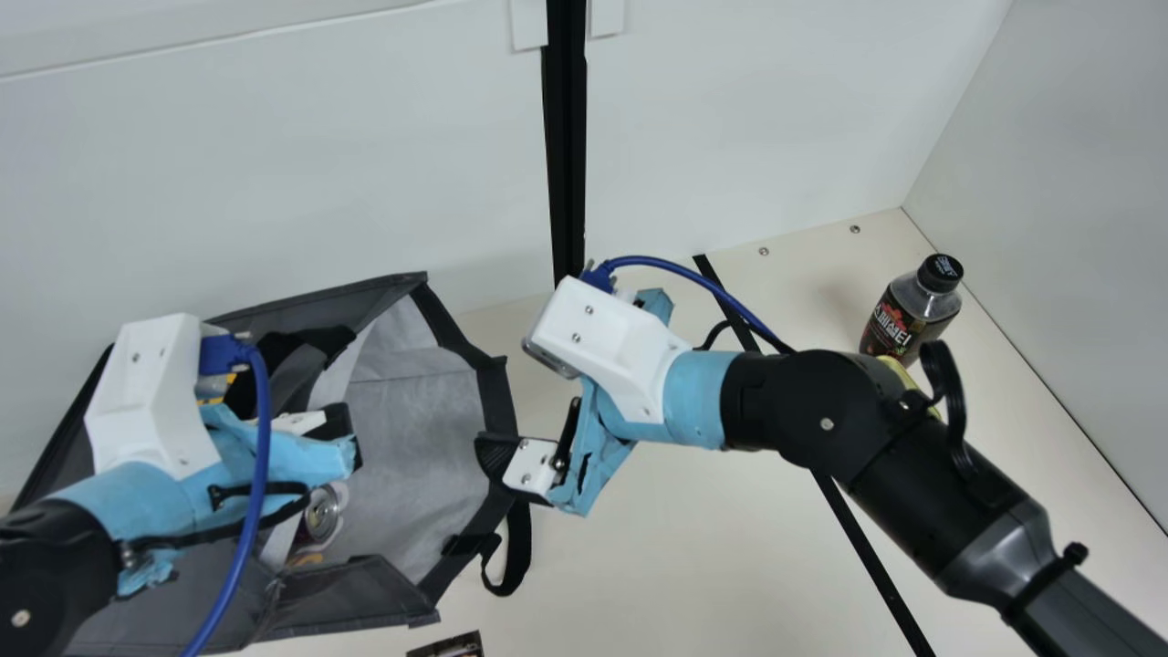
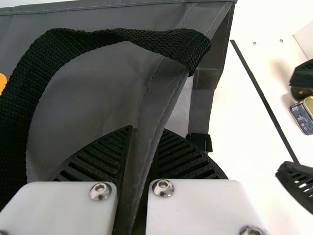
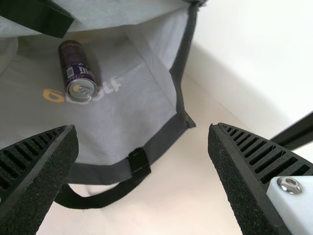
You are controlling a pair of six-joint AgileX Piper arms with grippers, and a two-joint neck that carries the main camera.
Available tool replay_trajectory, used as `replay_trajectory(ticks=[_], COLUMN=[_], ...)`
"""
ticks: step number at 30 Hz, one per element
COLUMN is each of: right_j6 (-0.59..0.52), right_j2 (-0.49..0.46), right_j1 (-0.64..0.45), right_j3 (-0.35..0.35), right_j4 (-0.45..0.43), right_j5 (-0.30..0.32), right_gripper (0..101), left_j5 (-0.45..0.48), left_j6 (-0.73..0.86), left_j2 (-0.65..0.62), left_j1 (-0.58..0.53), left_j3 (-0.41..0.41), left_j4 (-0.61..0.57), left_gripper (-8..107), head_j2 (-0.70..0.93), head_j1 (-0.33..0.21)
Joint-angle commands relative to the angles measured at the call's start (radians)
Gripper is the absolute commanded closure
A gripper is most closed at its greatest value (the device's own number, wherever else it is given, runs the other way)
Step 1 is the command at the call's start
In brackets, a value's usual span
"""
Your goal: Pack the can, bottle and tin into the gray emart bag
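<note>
Smooth cream table (image 1: 693, 547), left claw (image 1: 341, 429) tight on creased gray bag (image 1: 411, 429), right claw (image 1: 498, 456) wide.

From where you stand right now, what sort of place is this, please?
Probably a robot test booth: plain white wall panels rise behind a cream table, two black jointed robot arms extend over it, and an open gray fabric bag shares it with a black-capped plastic bottle.

Bright, diffuse light with soft shadows
</note>
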Motion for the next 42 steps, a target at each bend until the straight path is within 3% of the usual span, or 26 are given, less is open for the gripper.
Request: replay_trajectory(ticks=[1, 19, 42], right_j6=[0.01, 0.115, 0.296], right_j2=[-0.008, -0.104, -0.244], right_j1=[-0.004, -0.071, -0.204], right_j3=[0.002, 0.018, 0.01], right_j4=[-0.009, -0.121, -0.306], right_j5=[0.0, 0.019, 0.105], right_gripper=[10, 10, 10], left_j5=[0.0, 0.0, 0.0], left_j6=[0.0, 0.0, 0.0], left_j2=[0.0, 0.0, 0.0], left_j1=[0.0, 0.0, 0.0], left_j3=[0.0, 0.0, 0.0], left_j4=[0.0, 0.0, 0.0], left_gripper=[89, 89, 89], head_j2=[-0.002, -0.002, -0.002], head_j1=[-0.023, -0.023, -0.023])
